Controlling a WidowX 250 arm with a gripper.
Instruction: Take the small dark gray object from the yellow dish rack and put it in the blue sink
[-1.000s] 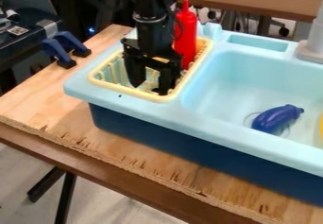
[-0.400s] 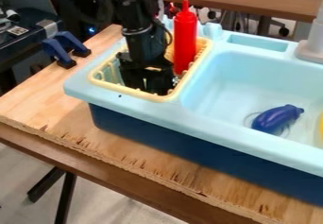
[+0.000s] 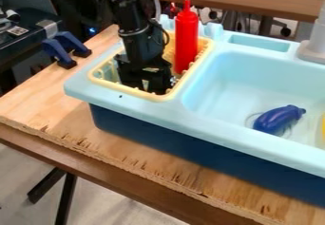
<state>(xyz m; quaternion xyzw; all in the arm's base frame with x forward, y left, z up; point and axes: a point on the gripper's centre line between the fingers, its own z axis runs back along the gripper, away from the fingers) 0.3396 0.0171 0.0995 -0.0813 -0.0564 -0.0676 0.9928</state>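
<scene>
Down in the yellow basket (image 3: 101,82), the black gripper (image 3: 145,87) hangs low, though I can't tell whether its pincer is wide or narrow. Right beside it the red bottle (image 3: 186,41) stands upright, while a purple eggplant (image 3: 278,119) lies in the sink (image 3: 238,84).

Looks like a robotics lab or workshop — a black robot arm (image 3: 136,36) over a toy sink (image 3: 213,136), plywood (image 3: 38,100) underneath, blue clamps (image 3: 56,53), dark equipment (image 3: 24,38) alongside — with a long brown table (image 3: 254,3) and chair casters (image 3: 285,31) behind.
</scene>
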